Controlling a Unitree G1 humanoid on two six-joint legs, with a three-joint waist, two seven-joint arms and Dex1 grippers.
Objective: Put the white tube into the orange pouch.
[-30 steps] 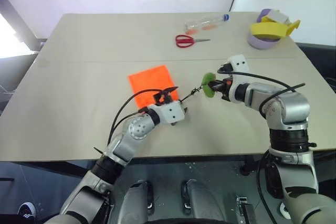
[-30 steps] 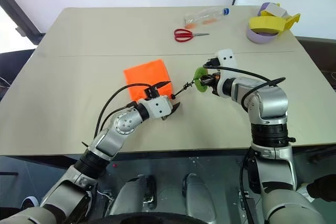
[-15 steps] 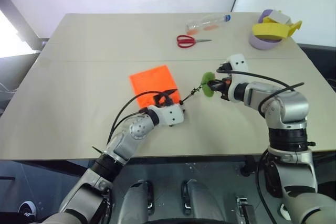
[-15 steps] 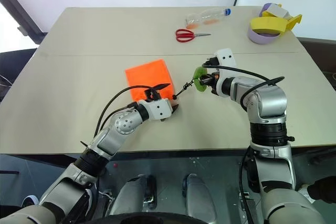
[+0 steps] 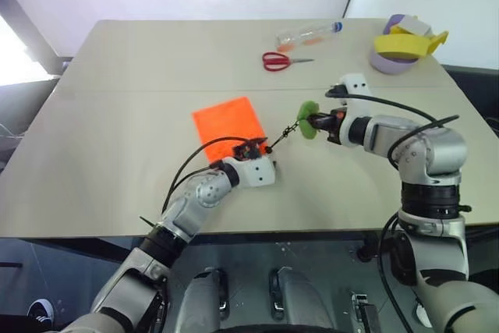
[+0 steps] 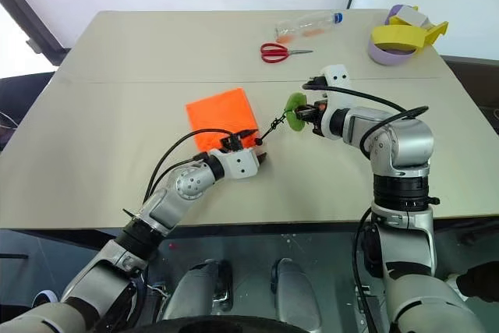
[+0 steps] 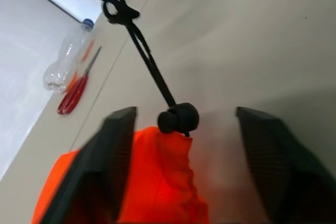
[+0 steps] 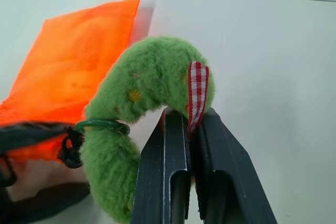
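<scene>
The orange pouch lies flat on the surface, its gathered mouth between the parted fingers of the left tool, which grips nothing. From there a black cord runs taut to the green plush toy, pinched in the closed right tool well above the surface. Farther back lie red scissors and a clear bottle
</scene>
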